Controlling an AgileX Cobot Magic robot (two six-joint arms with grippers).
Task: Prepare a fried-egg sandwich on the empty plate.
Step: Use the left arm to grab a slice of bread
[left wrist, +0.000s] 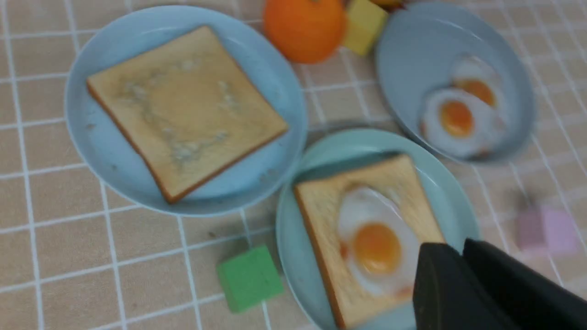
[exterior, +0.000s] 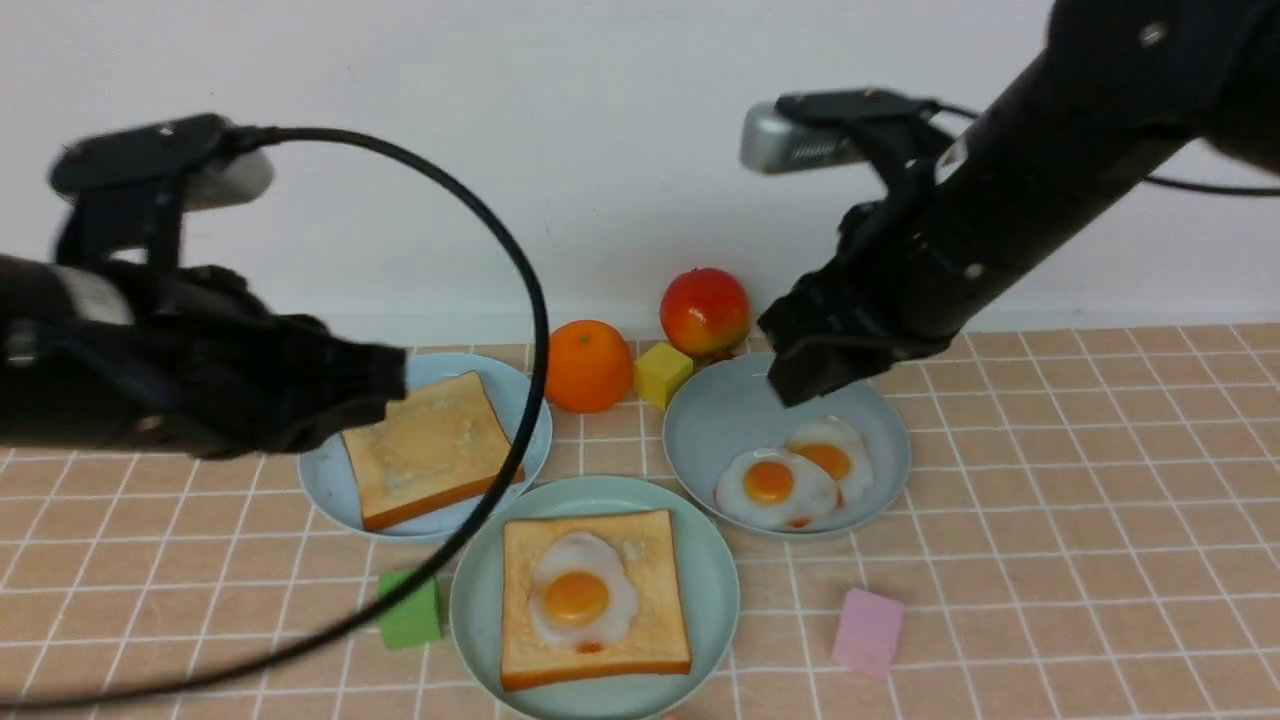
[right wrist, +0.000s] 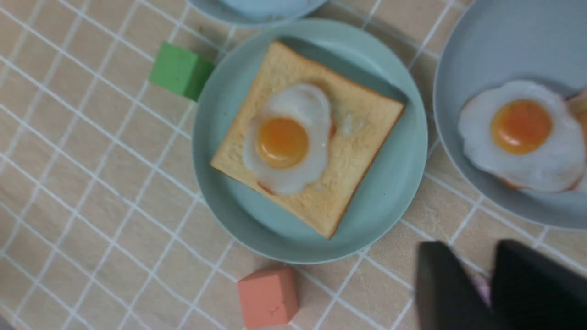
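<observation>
The left arm's [exterior: 200, 390] jaws sit very close together with nothing between them; whether they quite meet I cannot tell. The right arm's [exterior: 1000, 230] jaws stand a little apart and empty, high above the desk in front of the round grey-blue plate [exterior: 720, 420].

The round, pale mint-green plastic plate [exterior: 478, 600] lies near and central on the tiled desk [exterior: 1050, 560]. It carries one thick golden-brown toast slice [exterior: 655, 560] with a glossy white fried egg with an orange yolk [exterior: 575, 595] on top. So the sandwich looks two-thirds built and only the lid is missing.

The second golden-brown toast slice [exterior: 430, 450] lies flat on the round light sky-blue plate [exterior: 325, 485], left and farther off, with the left jaws high above the desk. The next move probably calls for opening, pinching that slice by an edge, lifting it and laying it squarely over the egg.

A green cube [exterior: 410, 610] sits just beside the mint plate's left rim, close under that path. A black cable [exterior: 530, 300] loops across the sky-blue plate in the front view. Two spare fried eggs [exterior: 770, 485], an orange [exterior: 587, 365], a red-and-yellow fruit [exterior: 705, 312], a yellow cube [exterior: 660, 373], a pink block [exterior: 868, 630] and a salmon cube [right wrist: 268, 298] lie clear of it.
</observation>
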